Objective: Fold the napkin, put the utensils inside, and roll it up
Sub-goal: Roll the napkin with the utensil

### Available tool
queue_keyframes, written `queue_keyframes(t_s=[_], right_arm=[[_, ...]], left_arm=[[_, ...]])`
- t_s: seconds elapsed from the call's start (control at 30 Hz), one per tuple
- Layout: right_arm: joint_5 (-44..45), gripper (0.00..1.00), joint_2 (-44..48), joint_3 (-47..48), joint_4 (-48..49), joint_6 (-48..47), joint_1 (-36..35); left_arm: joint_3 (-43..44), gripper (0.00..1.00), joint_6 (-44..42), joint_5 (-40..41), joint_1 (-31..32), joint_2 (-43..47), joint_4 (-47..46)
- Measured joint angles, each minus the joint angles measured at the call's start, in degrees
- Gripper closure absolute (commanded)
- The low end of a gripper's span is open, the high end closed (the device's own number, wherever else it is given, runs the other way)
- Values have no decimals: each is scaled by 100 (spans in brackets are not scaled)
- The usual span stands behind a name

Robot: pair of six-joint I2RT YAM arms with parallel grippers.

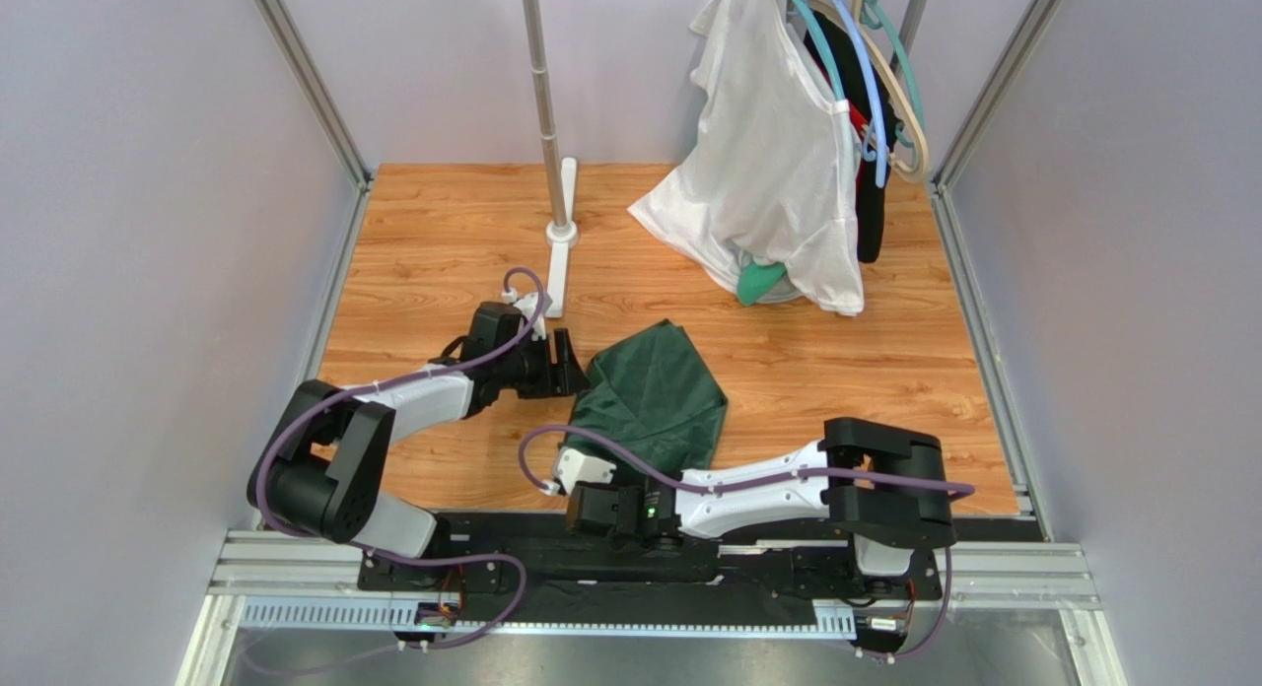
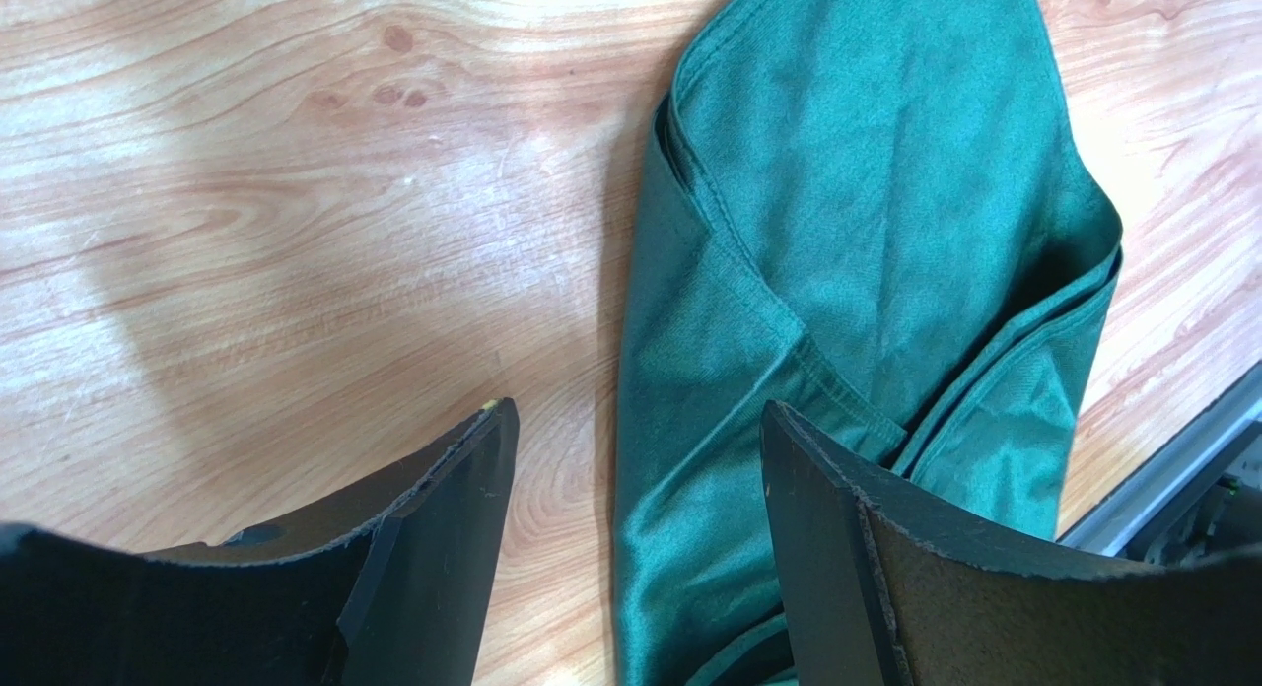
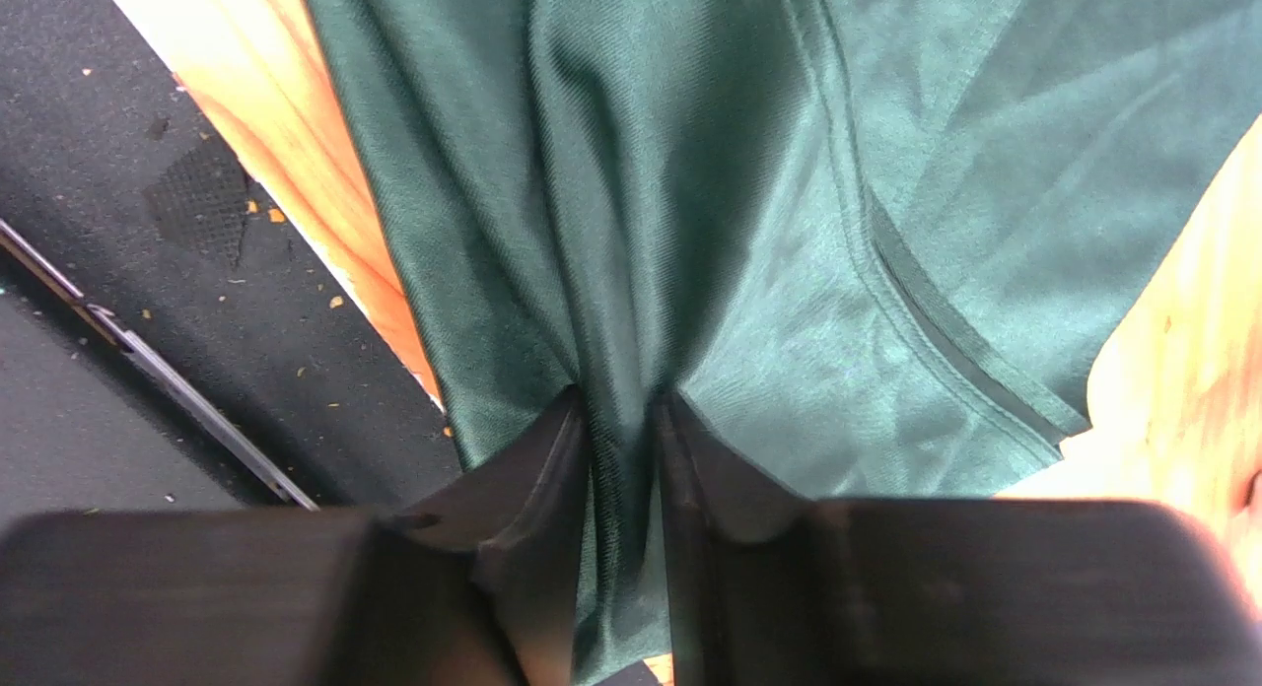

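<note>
Napkin (image 1: 652,398) lies bunched on the wooden table (image 1: 445,257), one ridge of cloth pinched in the right gripper (image 3: 619,413); the left gripper (image 2: 637,413) hovers over its edge, fingers spread wide

The left arm (image 1: 419,396) and right arm (image 1: 763,488) share white links, black joints, looping purple cables (image 1: 316,399) and black claw fingers (image 2: 430,568).

A wood-grain tabletop (image 1: 830,361) between grey walls (image 1: 148,272) carries a slim metal pole (image 1: 542,95) standing on a white base (image 1: 560,257) at the back, and to its right a white garment (image 1: 778,169) hangs from pale hangers (image 1: 874,80), with a brighter green garment (image 1: 763,283) showing beneath its hem and a black garment (image 1: 871,221) beside it.
</note>
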State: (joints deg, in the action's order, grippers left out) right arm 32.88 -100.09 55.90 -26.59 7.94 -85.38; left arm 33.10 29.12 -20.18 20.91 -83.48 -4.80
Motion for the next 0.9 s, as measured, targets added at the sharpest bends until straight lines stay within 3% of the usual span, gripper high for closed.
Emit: queue_keyframes(t_s=[0.03,0.13,0.27,0.5,0.63,0.77,0.9], right_arm=[[22,53,-2,0,-17,20,-2],[94,41,55,22,-26,92,4],[-166,35,391,-17,-50,214,-7],[-693,34,2146,-240,11,474,240],[-1180,38,2771,-588,151,859,1064],[-1690,39,2951,-1263,306,1556,2295],[-2009,44,3051,-1851,260,2190,3093]], left_arm=[[0,29,0,-11,0,-11,-17],[0,29,2,-52,0,-42,-74],[-2,27,0,-94,0,-44,-101],[-28,25,2,-83,-15,92,-101],[-33,25,-15,-155,-42,120,-111],[-39,25,-63,-205,-42,61,-118],[-48,29,-74,-304,-42,-57,-190]])
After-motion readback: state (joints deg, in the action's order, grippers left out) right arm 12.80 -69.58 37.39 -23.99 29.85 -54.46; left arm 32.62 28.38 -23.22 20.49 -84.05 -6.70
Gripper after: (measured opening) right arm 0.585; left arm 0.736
